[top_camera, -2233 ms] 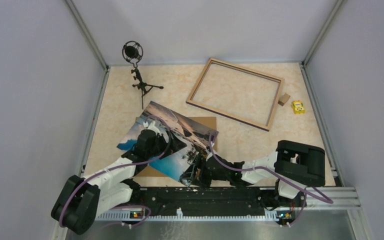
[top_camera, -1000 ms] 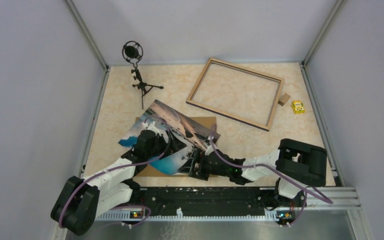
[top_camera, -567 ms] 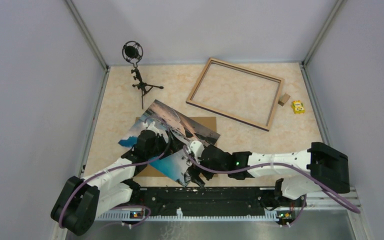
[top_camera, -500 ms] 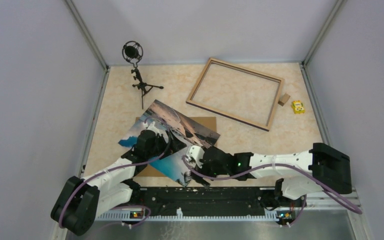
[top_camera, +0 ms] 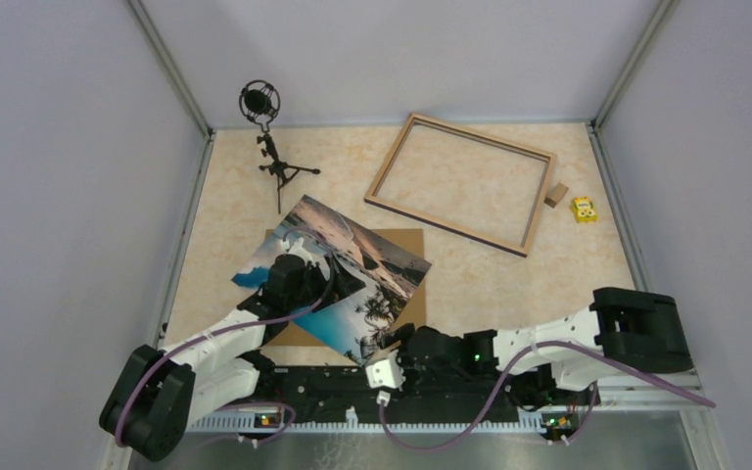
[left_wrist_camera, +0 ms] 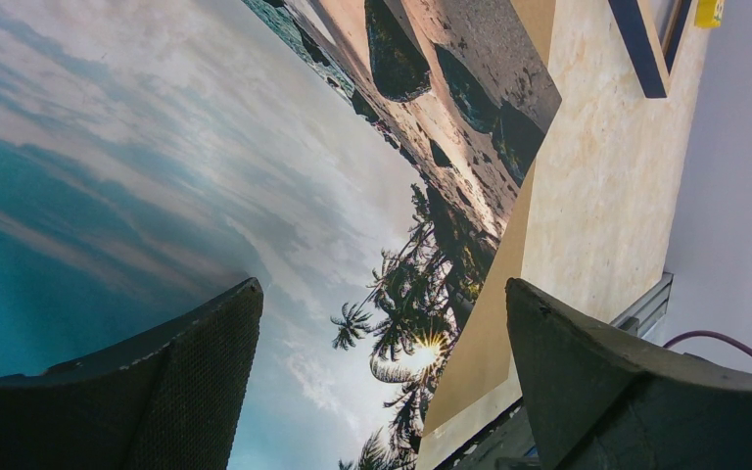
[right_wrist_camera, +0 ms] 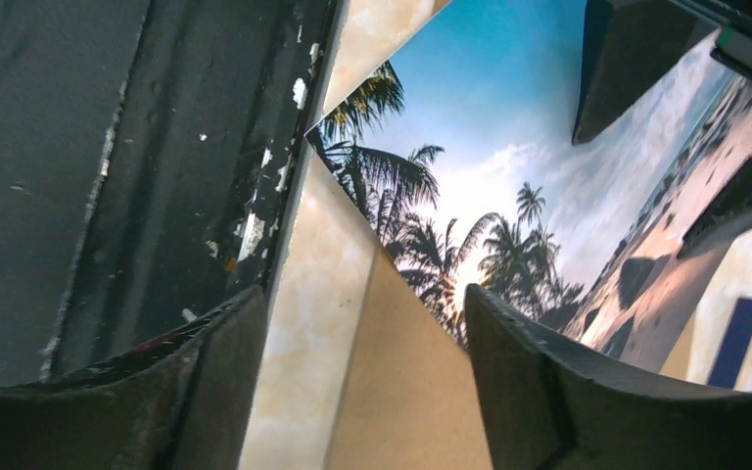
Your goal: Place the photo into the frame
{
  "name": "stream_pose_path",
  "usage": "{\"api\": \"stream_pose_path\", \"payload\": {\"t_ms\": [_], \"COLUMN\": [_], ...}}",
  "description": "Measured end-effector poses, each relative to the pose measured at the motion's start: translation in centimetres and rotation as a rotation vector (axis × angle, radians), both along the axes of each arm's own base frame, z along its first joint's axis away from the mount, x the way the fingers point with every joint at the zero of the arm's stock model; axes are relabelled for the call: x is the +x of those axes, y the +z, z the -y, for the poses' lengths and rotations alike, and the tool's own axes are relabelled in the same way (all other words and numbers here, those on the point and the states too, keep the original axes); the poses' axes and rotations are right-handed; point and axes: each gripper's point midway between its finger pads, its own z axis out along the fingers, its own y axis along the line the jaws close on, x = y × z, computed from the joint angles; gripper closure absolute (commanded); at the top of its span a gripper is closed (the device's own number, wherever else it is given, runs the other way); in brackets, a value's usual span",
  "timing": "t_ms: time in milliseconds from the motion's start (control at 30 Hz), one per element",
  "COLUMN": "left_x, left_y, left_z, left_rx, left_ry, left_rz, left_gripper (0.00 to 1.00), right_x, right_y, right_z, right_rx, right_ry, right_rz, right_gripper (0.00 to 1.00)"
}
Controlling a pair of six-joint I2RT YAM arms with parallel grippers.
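Photo [top_camera: 352, 257] lies on backing board [top_camera: 407, 241]; left gripper [left_wrist_camera: 382, 294] and right gripper [right_wrist_camera: 362, 299] gape, holding nothing.

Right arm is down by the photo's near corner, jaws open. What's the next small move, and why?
Probably ease the right gripper forward until its open jaws straddle the photo's near corner, then close. That corner overhangs the backing board, so it looks graspable. Nothing is held yet, and the frame lies empty farther back.

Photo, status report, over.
Left gripper open, over the photo. Right gripper open at its near corner, holding nothing. Photo lies partly on backing board, not in frame. Frame lies apart, nothing in it.
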Motion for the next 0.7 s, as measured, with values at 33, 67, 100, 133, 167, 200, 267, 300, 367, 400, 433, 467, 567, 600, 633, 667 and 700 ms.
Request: {"api": "stream_pose_path", "payload": {"t_ms": [33, 67, 100, 133, 167, 200, 267, 300, 367, 400, 433, 467, 567, 600, 633, 667, 700], "left_x": [0.0, 0.0, 0.0, 0.0, 0.0, 0.0, 0.0, 0.0, 0.0, 0.0, 0.0, 0.0, 0.0, 0.0, 0.0, 0.0, 0.0], "left_y": [0.0, 0.0, 0.0, 0.0, 0.0, 0.0, 0.0, 0.0, 0.0, 0.0, 0.0, 0.0, 0.0, 0.0, 0.0, 0.0, 0.0], "left_z": [0.0, 0.0, 0.0, 0.0, 0.0, 0.0, 0.0, 0.0, 0.0, 0.0, 0.0, 0.0, 0.0, 0.0, 0.0, 0.0, 0.0], "left_rx": [0.0, 0.0, 0.0, 0.0, 0.0, -0.001, 0.0, 0.0, -0.001, 0.0, -0.001, -0.001, 0.0, -0.001, -0.001, -0.001, 0.0], "left_ry": [-0.001, -0.001, -0.001, -0.001, -0.001, 0.0, 0.0, -0.001, 0.0, -0.001, 0.0, 0.0, -0.001, 0.0, 0.0, 0.0, 0.0], "left_rz": [0.0, 0.0, 0.0, 0.0, 0.0, 0.0, 0.0, 0.0, 0.0, 0.0, 0.0, 0.001, 0.0, 0.0, 0.0, 0.0, 0.0], "left_gripper": [0.03, 0.03, 0.03, 0.03, 0.03, 0.03, 0.03, 0.03, 0.03, 0.03, 0.03, 0.03, 0.03, 0.03, 0.03, 0.03, 0.03], "right_x": [0.0, 0.1, 0.3, 0.4, 0.6, 0.7, 0.9, 1.0, 1.0, 1.0, 1.0, 1.0, 1.0, 1.0, 1.0, 0.9, 0.8], "right_y": [-0.4, -0.7, -1.0, -1.1, -1.2, -1.3, -1.6, -1.8, -2.1, -2.3, -2.3, -2.2, -2.3, -2.3, -2.4, -2.4, -2.4], "right_z": [-0.2, -0.4, -0.7, -1.0, -1.3, -1.5, -1.9, -2.1, -2.3, -2.5, -2.7, -2.9, -3.7, -4.0, -4.2, -4.5, -4.8], "right_rx": [-0.004, -0.011, -0.013, -0.012, -0.01, -0.009, -0.012, -0.015, -0.023, -0.023, -0.02, -0.017, -0.011, -0.008, -0.007, -0.003, 0.002], "right_ry": [0.023, 0.039, 0.05, 0.055, 0.065, 0.071, 0.081, 0.087, 0.097, 0.101, 0.104, 0.108, 0.114, 0.115, 0.119, 0.121, 0.125], "right_rz": [0.029, 0.054, 0.08, 0.095, 0.117, 0.135, 0.164, 0.177, 0.196, 0.204, 0.213, 0.22, 0.25, 0.263, 0.278, 0.291, 0.305], "right_gripper": [0.4, 0.42, 0.44, 0.46, 0.49, 0.5, 0.52, 0.52, 0.53, 0.54, 0.55, 0.56, 0.58, 0.59, 0.59, 0.61, 0.64]}}
